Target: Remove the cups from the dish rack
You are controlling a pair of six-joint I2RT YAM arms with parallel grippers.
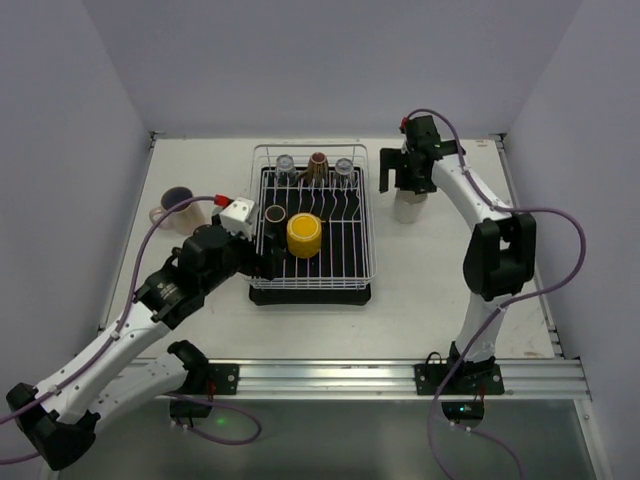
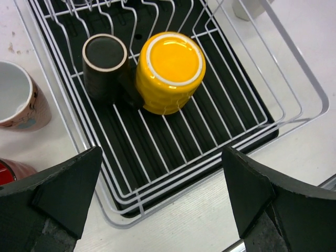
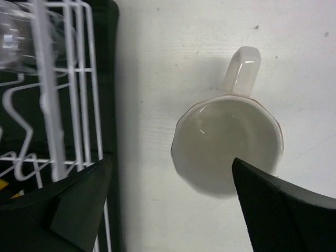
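Observation:
The white-wire dish rack [image 1: 366,232] on its black tray holds an upturned yellow cup [image 1: 303,235], a dark brown cup [image 1: 274,214], and at the back two clear glasses [image 1: 286,165] and a brown cup [image 1: 317,164]. My left gripper [image 1: 262,263] is open and empty above the rack's near left corner [image 2: 157,176]; the yellow cup [image 2: 170,71] and the dark cup [image 2: 104,63] lie ahead of it. My right gripper [image 1: 405,185] is open above a white mug [image 3: 228,142] that stands upright on the table right of the rack [image 3: 79,105].
A peach cup [image 1: 172,207] stands on the table left of the rack. A white patterned cup [image 2: 18,102] and a red cup [image 2: 10,170] stand by the rack's left side. Grey walls close in the table on three sides.

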